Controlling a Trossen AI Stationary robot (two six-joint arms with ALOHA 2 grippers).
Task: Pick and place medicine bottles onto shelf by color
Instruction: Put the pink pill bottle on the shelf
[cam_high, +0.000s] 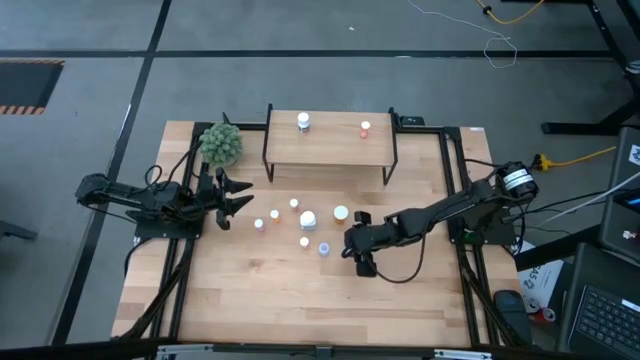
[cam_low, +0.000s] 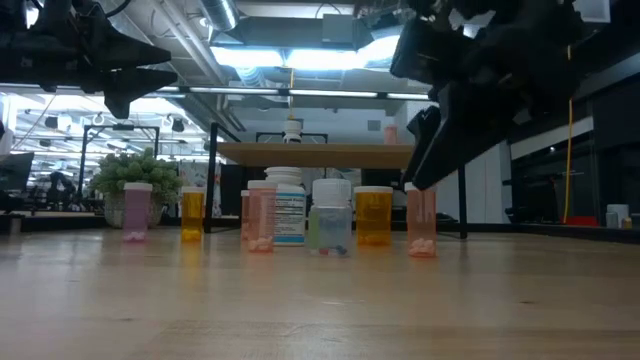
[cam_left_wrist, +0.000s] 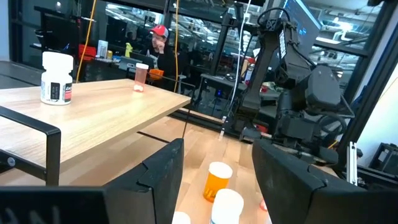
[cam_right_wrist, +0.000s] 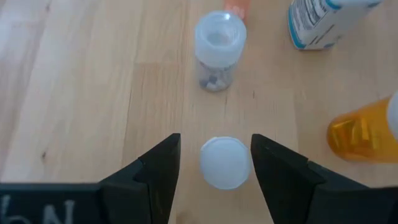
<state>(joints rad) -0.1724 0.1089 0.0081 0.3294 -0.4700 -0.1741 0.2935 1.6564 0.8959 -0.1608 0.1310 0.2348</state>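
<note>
**Right pincer poised over a white-capped bottle**

The right gripper (cam_right_wrist: 214, 165) hung just above the tabletop (cam_high: 300, 300) with its two dark fingers (cam_right_wrist: 158, 168) spread wide, and a small bottle with a white cap (cam_right_wrist: 224, 163) stood directly between them, touched by neither. Just beyond the fingertips stood a clear-bodied bottle (cam_right_wrist: 219, 48), and past that, off to one side, a larger white bottle with a printed label (cam_right_wrist: 320, 25). An amber bottle (cam_right_wrist: 360, 134) stood off to the right of the fingers.

Seen from overhead, this gripper (cam_high: 358, 245) sat at the near edge of the cluster of medicine bottles (cam_high: 300, 220) scattered across the middle of the table. The shelf (cam_high: 330, 140) stood well beyond it, toward the far edge, already carrying a white bottle (cam_high: 303, 122) at one end and a pinkish-orange one (cam_high: 365, 128) at the other.

The left gripper (cam_high: 232, 195) waited off to the other side of the cluster, raised above the table, its fingers (cam_left_wrist: 161, 174) also apart and holding nothing. A green spiky plant ball (cam_high: 221, 143) sat just behind it, beside the shelf's end. Across the room a person in a red cap (cam_left_wrist: 158, 43) sat at a workbench.
</note>
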